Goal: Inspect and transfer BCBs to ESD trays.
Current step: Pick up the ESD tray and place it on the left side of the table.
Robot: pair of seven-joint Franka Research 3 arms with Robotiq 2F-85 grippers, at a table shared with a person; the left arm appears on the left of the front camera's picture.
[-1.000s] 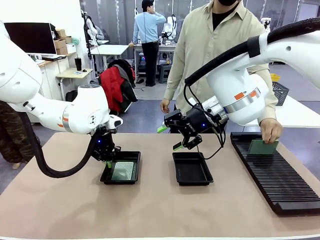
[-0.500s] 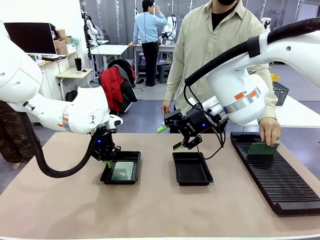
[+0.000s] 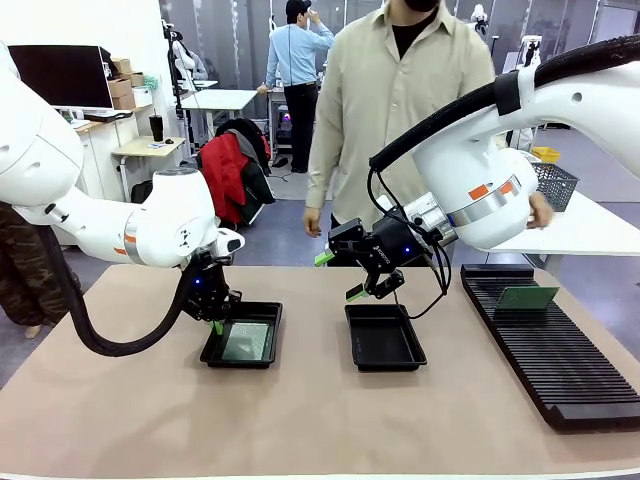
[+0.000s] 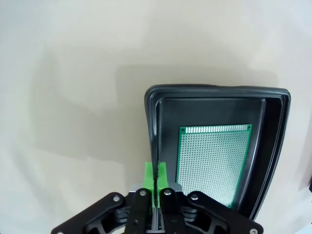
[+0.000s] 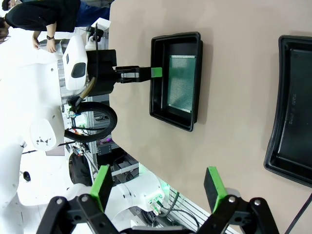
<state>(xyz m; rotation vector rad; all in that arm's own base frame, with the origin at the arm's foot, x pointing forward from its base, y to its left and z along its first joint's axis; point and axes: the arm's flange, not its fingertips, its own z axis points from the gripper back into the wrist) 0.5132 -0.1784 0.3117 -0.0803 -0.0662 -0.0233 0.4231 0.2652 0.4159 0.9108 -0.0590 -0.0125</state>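
Left gripper [image 3: 216,326] points down at the left ESD tray [image 3: 238,364] rim, fingers pressed together; a BCB [image 3: 246,341] lies flat inside; right gripper [image 3: 339,276] hovers, jaws spread, above the empty ESD tray [image 3: 385,340] (another BCB [image 3: 527,297] rests on the slotted rack [image 3: 560,370]).

Left gripper [image 3: 216,324], left of centre in the front view, points straight down, jaws pressed together. Right gripper [image 3: 341,276], at centre, hangs tilted, its 2 jaws spread wide.

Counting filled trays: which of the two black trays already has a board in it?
The tray beside the left pincer: a green board lies flat inside it. The middle tray holds nothing.
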